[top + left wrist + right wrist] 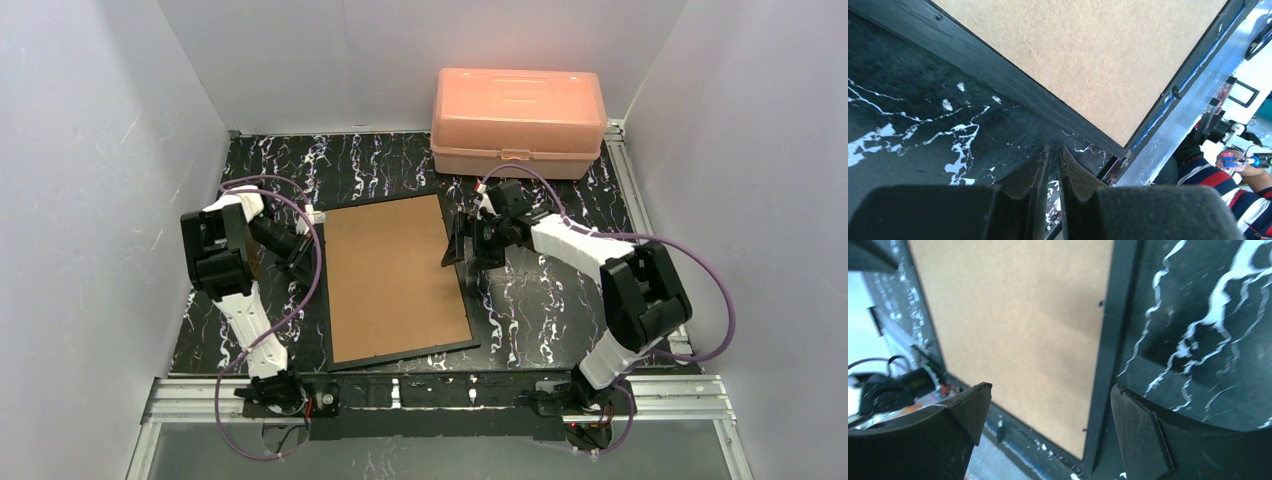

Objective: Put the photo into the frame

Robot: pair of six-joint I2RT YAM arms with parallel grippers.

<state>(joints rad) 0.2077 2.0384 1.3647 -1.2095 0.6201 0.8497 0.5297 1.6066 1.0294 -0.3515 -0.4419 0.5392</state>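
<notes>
The frame (395, 280) lies face down at the centre of the counter (540, 300), brown back up. The photo is not seen. The right tool (1050, 385) is spread wide over the frame's right edge. The left tool (1053, 147) is narrow and empty beside the left edge. Probably the back is being handled, and next that edge must be gripped squarely.

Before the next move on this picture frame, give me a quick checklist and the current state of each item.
1. Frame lying flat on the table, back side up: ok.
2. Backing board sitting inside the frame: ok; whether its tabs are locked: cannot tell.
3. Photo located: not ok, it shows in no view.
4. Right gripper open and empty over the frame's right edge: ok.
5. Left gripper empty, fingers nearly together, beside the frame's left edge: ok.
6. Pink box apart from the frame: ok.
</notes>
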